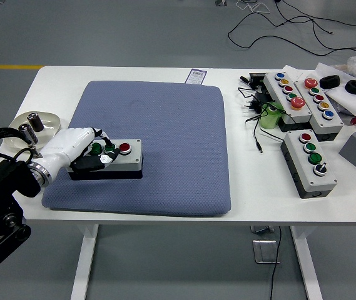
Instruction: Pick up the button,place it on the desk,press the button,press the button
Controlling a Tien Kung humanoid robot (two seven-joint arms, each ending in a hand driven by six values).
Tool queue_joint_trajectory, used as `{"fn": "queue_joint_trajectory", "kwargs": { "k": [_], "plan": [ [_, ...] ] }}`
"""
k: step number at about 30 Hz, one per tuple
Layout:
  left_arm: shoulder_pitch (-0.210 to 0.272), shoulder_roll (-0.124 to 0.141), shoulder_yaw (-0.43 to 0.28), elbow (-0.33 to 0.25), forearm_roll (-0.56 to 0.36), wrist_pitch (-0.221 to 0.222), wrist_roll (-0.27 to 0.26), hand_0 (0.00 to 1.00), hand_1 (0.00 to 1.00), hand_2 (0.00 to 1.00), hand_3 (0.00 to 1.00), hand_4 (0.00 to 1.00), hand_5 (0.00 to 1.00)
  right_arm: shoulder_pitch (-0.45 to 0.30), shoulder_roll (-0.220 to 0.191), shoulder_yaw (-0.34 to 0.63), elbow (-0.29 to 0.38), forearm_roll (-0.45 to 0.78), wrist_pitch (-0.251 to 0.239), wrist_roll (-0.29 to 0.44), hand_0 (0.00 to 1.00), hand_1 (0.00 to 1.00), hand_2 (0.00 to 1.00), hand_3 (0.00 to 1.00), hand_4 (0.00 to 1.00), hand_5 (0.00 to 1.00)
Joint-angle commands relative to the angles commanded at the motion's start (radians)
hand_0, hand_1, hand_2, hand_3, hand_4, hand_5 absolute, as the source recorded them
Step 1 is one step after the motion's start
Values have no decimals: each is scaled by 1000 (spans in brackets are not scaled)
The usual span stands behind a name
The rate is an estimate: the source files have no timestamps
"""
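White table (165,209) bears blue mat (165,131), button boxes (309,162), dish (24,123).

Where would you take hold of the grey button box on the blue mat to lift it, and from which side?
Grip the button box across its narrow width, front and back long walls, coming from above at its bare right end. It lies flat and long, left to right, on the blue mat; the left robot hand covers its left end, and the buttons fill the top.
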Motion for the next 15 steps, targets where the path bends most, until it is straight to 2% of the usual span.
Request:
{"fn": "queue_joint_trajectory", "kwargs": {
  "k": [5,8,10,12,15],
  "plan": [
    [0,-1,6,14,9,-54,16,2,2,2,648,664,848,0,0,-1,0,1,0,0,673,658,674,624,310,173],
    [1,0,7,12,12,-58,20,2,2,2,646,661,849,0,0,-1,0,1,0,0,673,658,674,624,310,173],
    [2,-1,6,5,15,-37,19,2,2,2,646,661,849,0,0,-2,0,2,0,0,673,658,674,624,310,173],
    [2,-2,5,-3,16,5,15,2,2,2,646,661,849,-1,0,-2,0,2,0,0,673,658,674,624,310,173],
    [-6,-5,6,-22,12,88,2,2,2,2,655,662,853,-1,0,0,0,0,0,0,673,658,674,624,310,173]
  ]
}}
